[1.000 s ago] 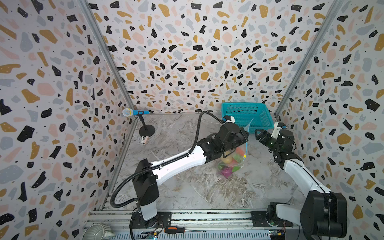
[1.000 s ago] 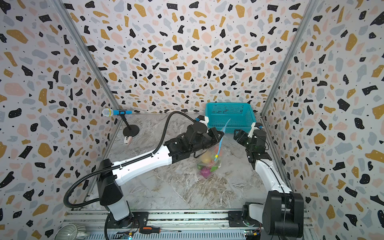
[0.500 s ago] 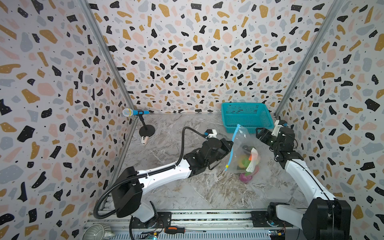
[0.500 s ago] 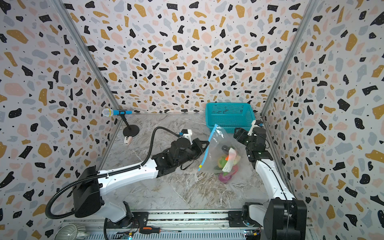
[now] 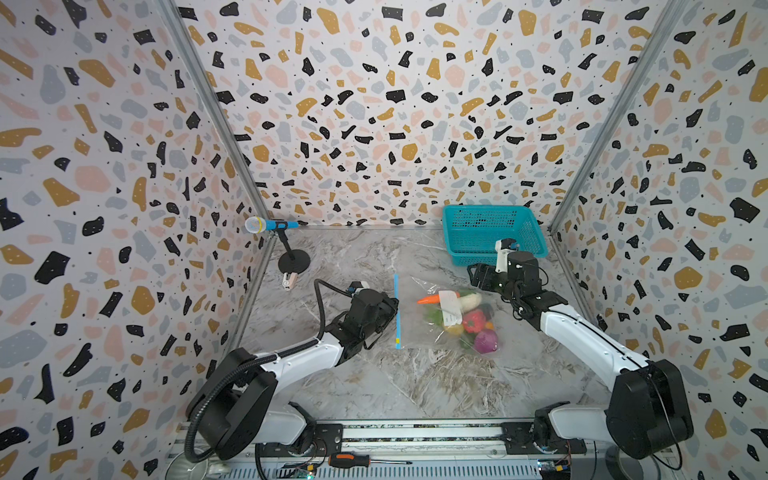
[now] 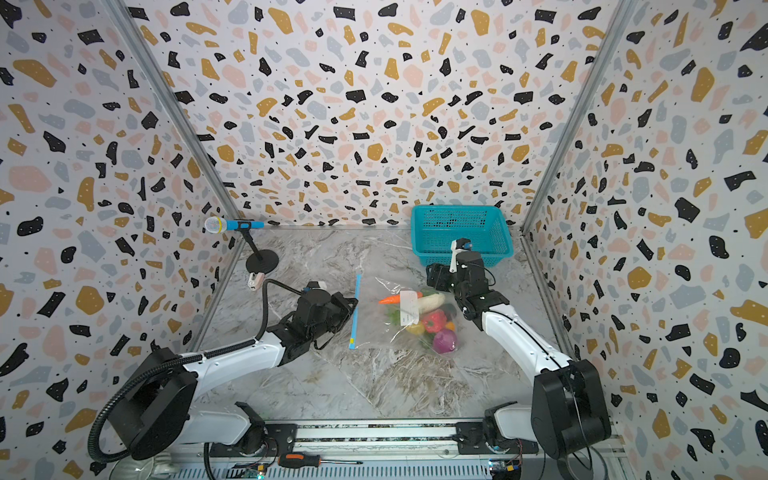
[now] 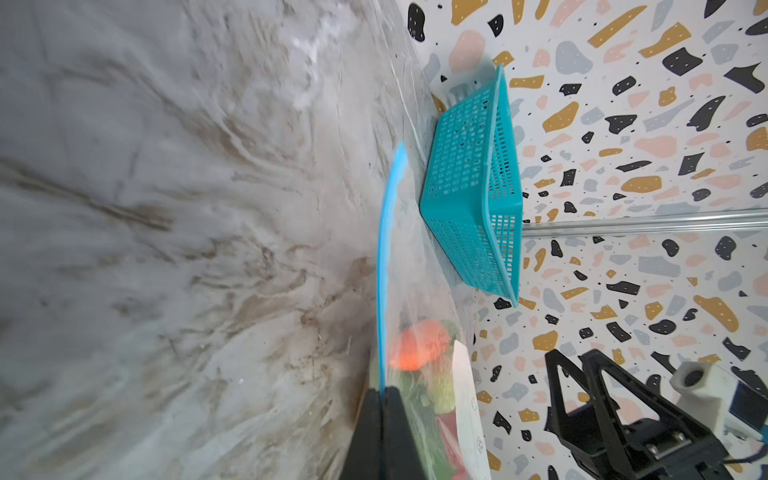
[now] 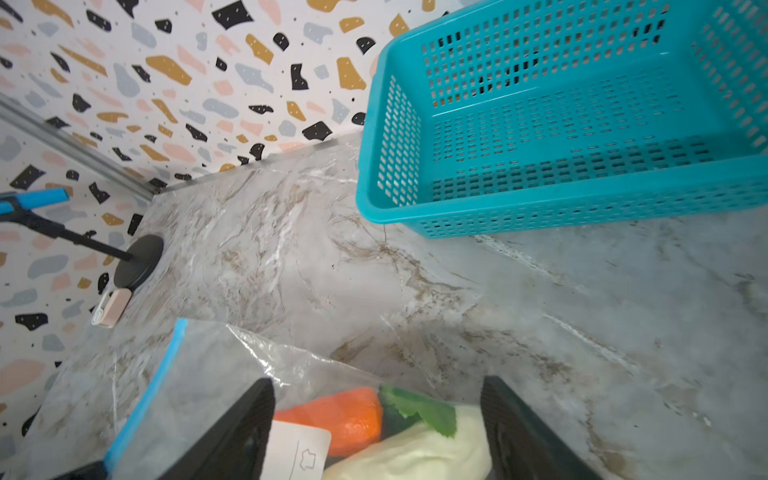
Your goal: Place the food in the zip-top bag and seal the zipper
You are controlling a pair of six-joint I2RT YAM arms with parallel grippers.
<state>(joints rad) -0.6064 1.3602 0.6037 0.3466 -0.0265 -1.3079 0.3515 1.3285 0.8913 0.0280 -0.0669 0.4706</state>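
The left gripper (image 7: 382,390) is pinched tight on the light-blue zipper (image 5: 396,291), about midway along the strip. The strip runs from 12 to 6 o'clock above the marble table (image 5: 374,386), with its yellow slider (image 5: 397,344) at the 6 o'clock end. 1 second ago that gripper held the zip-top bag (image 5: 419,332) hanging in the air. Now the bag's food end rests on the table, with the zipper edge still held up, so I'd say loading is over and only the seal is left, though I cannot tell whether the mouth is already shut. The right gripper (image 8: 377,382) hangs wide over the bag's 3 o'clock side, gripping nothing. Inside the bag lie the carrot (image 5: 430,299), white cabbage-like piece (image 5: 469,300), red pepper (image 5: 473,321), purple onion (image 5: 485,341), yellow piece (image 5: 454,330) and leafy greens (image 5: 434,316). The teal mesh basket (image 5: 490,254) at 1 o'clock shows nothing inside.
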